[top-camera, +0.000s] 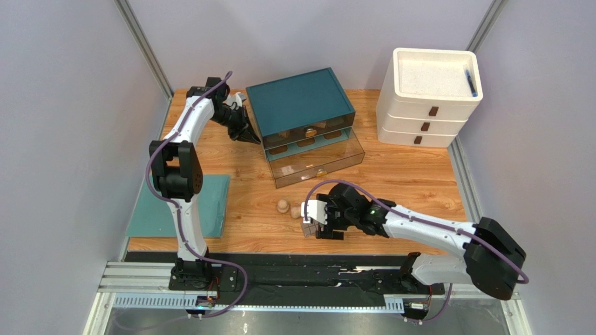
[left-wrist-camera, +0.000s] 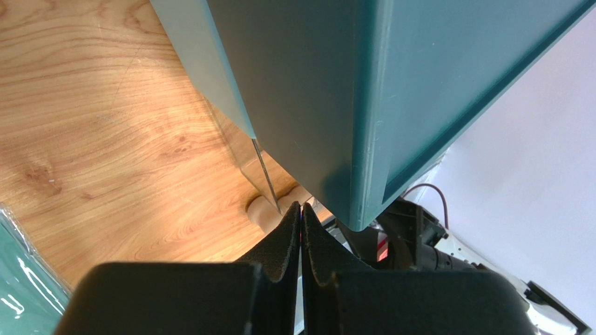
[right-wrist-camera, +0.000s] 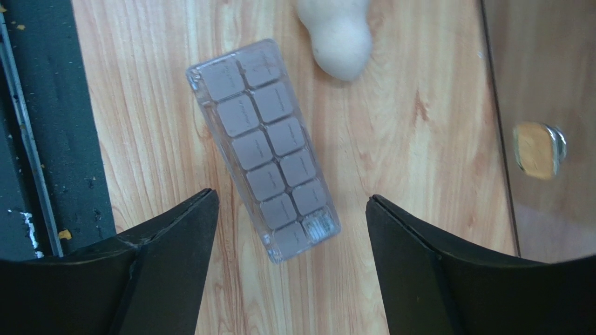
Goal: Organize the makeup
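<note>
Black fingers of the right end effector stand wide apart and hold nothing. The palette lies flat on the tabletop between them. It is on the near side of the teal drawer box, well apart from it, and crooked to the fingers. If they close, they may catch its corners and spin it away. A beige sponge, nearer the box, could get bumped and roll. The left end effector is pinched shut at the box's left corner and might shove it
</note>
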Tool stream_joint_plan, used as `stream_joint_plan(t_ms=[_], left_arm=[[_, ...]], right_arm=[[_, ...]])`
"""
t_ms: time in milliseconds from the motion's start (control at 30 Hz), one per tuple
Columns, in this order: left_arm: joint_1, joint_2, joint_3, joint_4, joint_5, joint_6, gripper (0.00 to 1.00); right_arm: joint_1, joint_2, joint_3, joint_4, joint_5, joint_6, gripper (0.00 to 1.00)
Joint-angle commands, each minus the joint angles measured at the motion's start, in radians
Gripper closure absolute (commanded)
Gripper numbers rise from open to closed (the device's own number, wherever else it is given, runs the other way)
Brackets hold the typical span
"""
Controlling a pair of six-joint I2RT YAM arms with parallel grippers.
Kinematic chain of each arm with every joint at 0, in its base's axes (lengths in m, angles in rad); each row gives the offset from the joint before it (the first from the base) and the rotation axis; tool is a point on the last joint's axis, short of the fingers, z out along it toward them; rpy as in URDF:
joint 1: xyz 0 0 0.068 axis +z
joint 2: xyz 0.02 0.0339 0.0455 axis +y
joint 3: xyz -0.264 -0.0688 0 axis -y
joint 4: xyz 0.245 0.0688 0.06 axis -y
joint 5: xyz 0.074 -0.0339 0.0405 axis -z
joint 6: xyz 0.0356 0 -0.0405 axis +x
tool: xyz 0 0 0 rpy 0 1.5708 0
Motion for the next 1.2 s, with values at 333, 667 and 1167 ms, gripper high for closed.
stream_joint_plan(t_ms=[333, 667, 1167], left_arm=[[0.002, -0.051, 0.018, -0.007, 0.002, 0.033, 0.96], [0.002, -0.039, 0.030, -0.019, 0.001, 0.044, 0.96], [0.002, -0.030, 0.033, -0.015, 0.007, 0.044, 0.96]], right_arm=[[-0.032, 0.238, 0.238, -0.128, -0.289, -0.231, 0.24], [-0.035, 0.274, 0.266, -0.205, -0.317, -0.292, 0.24], [-0.032, 0.445, 0.297, -0.147, -0.161, -0.300, 0.28]])
